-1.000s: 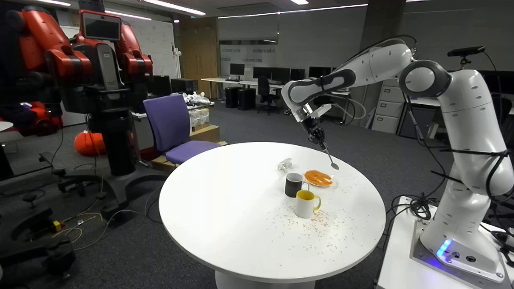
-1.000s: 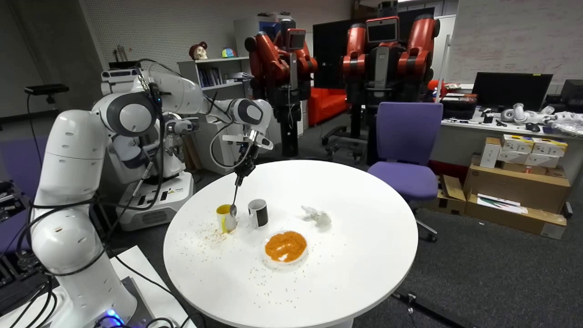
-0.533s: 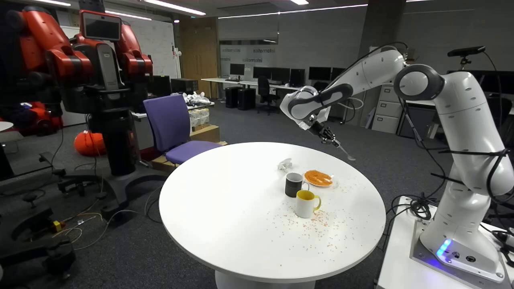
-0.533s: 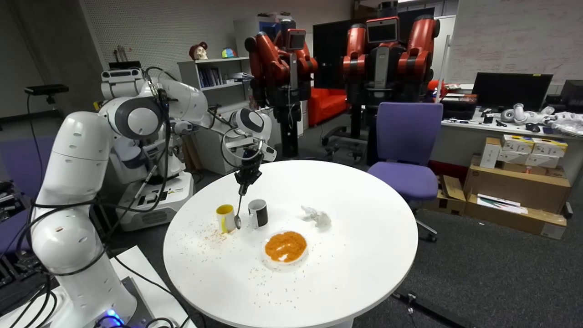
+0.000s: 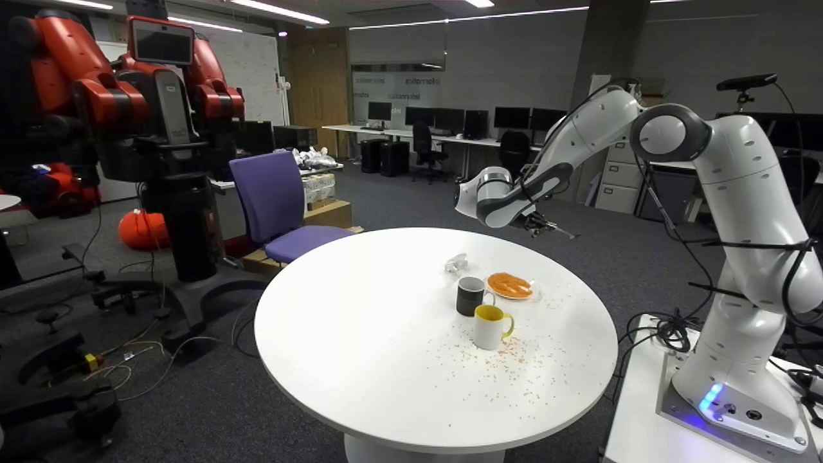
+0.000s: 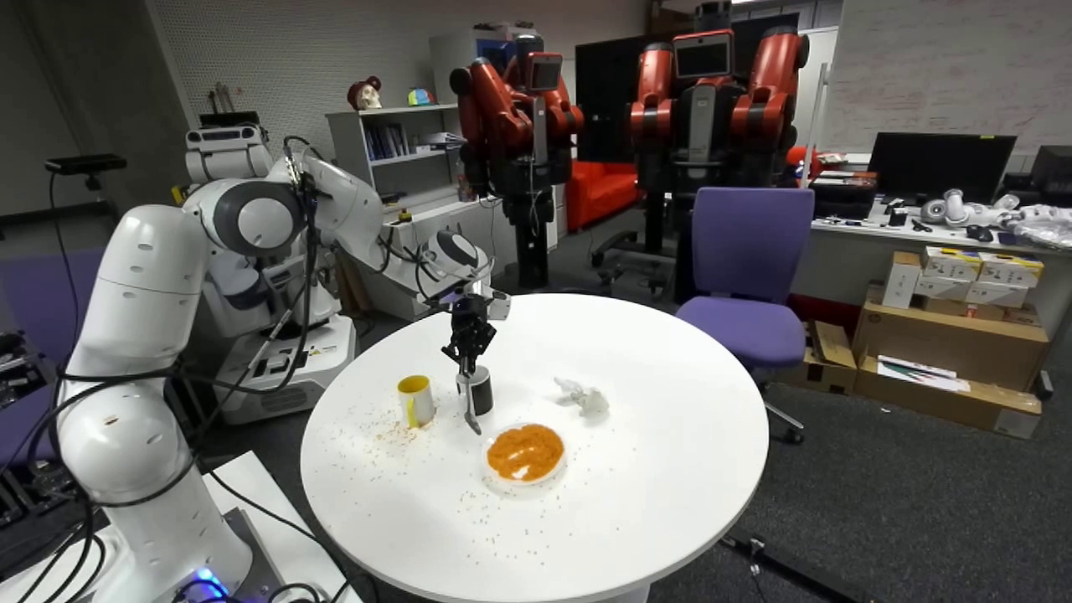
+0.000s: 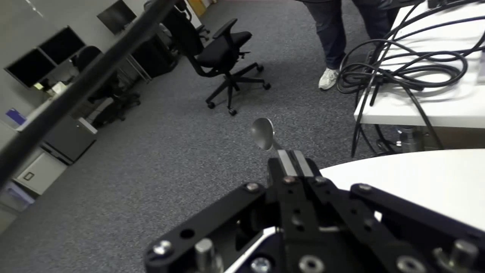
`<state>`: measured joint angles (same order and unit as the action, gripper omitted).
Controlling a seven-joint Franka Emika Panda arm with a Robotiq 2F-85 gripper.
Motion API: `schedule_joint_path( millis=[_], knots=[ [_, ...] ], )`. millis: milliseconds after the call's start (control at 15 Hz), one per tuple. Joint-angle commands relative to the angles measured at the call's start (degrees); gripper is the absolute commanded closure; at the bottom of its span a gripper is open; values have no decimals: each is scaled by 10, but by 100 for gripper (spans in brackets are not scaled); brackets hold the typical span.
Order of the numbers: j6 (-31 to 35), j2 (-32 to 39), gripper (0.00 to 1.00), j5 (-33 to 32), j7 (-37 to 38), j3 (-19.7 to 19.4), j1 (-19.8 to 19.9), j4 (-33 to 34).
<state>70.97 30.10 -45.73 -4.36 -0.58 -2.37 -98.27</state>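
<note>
My gripper [image 7: 292,153] is shut on a metal spoon [image 7: 262,133], whose bowl sticks out beyond the fingertips. In an exterior view the spoon [image 5: 569,234] points outward, nearly level, above the far side of the round table. The other angle has the spoon [image 6: 473,423] in front of the black-and-white mug [image 6: 481,392], partly covering it. A white mug with yellow inside [image 6: 424,407] stands to its left. Nearby lies a plate [image 6: 520,474] of orange grains [image 6: 536,448]. The spoon bowl looks bare grey; its handle is mostly hidden by the fingers.
Crumpled clear plastic [image 6: 589,403] lies on the white round table [image 5: 360,334]. Scattered grains [image 5: 508,357] surround the yellow-lined mug. A purple chair [image 6: 741,322] stands at the table's edge. Black cables [image 7: 401,72] are coiled on the robot's bench, beside a person's legs [image 7: 326,30].
The arm's wrist has turned, swinging the spoon from steeply downward to nearly level, outward from the table's middle. The spoon stays gripped; mugs and plate have not moved.
</note>
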Motion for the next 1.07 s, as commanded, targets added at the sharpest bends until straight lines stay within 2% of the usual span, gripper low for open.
schedule_joint_path(
  millis=[0, 267, 400, 600, 1000],
  knots=[
    [23, -81, 100, -37, 80, 14, -14, -94],
    [30, -149, 100, -30, 174, 31, -27, -149],
    [67, -187, 100, -43, 181, 37, -22, -189],
    [189, -237, 100, -5, 175, 35, -3, -247],
    [453, -255, 100, -36, 139, 3, 32, -341]
  ],
)
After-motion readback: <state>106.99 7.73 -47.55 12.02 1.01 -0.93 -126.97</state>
